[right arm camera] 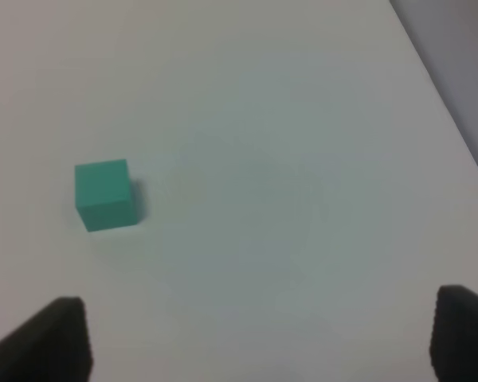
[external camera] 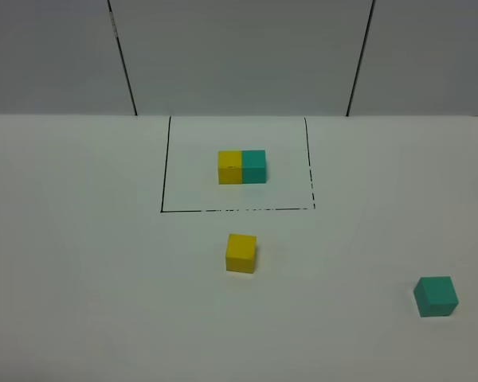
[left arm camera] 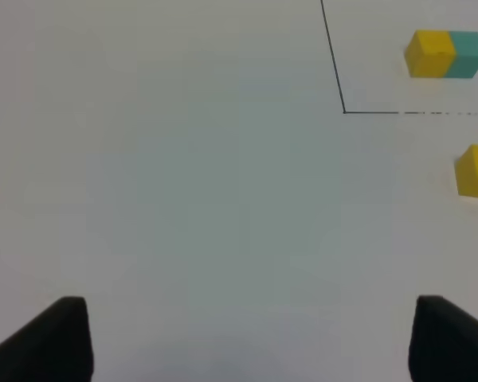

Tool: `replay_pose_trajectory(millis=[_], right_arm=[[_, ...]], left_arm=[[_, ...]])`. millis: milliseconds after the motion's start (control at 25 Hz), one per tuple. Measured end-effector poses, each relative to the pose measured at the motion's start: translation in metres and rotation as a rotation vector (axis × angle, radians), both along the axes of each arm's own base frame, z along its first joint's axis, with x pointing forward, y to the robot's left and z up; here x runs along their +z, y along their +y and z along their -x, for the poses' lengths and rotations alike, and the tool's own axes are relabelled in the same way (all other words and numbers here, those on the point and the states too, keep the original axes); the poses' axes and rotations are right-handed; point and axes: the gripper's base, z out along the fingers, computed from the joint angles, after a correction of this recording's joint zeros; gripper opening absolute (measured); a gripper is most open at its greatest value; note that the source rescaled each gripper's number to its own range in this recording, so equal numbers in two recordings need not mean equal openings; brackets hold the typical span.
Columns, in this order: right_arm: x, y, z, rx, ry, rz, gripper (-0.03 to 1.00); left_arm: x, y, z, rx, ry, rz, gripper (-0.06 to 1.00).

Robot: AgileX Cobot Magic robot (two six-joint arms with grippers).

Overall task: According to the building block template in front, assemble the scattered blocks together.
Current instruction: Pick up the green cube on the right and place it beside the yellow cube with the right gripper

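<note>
The template, a joined yellow and teal pair (external camera: 241,167), sits inside a thin black drawn rectangle at the back middle; it also shows in the left wrist view (left arm camera: 445,54). A loose yellow cube (external camera: 240,253) lies in front of the frame, cut by the frame edge in the left wrist view (left arm camera: 476,170). A loose teal cube (external camera: 436,296) lies at the front right and shows in the right wrist view (right arm camera: 104,194). My left gripper (left arm camera: 243,338) is open and empty, well apart from the yellow cube. My right gripper (right arm camera: 259,338) is open and empty, with the teal cube ahead of it, off to one side. Neither arm shows in the exterior view.
The white table (external camera: 88,263) carries the drawn black rectangle (external camera: 165,167). A grey back wall with dark seams (external camera: 123,56) stands behind. The table's right edge shows in the right wrist view (right arm camera: 446,87).
</note>
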Motion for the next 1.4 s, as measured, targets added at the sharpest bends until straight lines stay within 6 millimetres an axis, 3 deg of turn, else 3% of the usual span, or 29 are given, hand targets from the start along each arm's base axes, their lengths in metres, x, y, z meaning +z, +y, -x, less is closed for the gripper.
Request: replay_pose_trajectory(millis=[280, 600, 880, 1400], right_arm=[[0.0, 0.0, 0.0, 0.0, 0.0, 0.0, 0.72], [0.0, 0.0, 0.0, 0.0, 0.0, 0.0, 0.72], [0.0, 0.0, 0.0, 0.0, 0.0, 0.0, 0.72], [0.0, 0.0, 0.0, -0.001, 0.0, 0.002, 0.72]], left_arm=[[-0.035, 0.0, 0.029, 0.005, -0.053, 0.007, 0.75], [-0.049, 0.001, 0.053, 0.015, -0.131, 0.024, 0.67], [-0.077, 0.001, 0.05, 0.015, -0.084, 0.022, 0.66], [-0.078, -0.006, 0.046, -0.078, -0.11, 0.014, 0.66]])
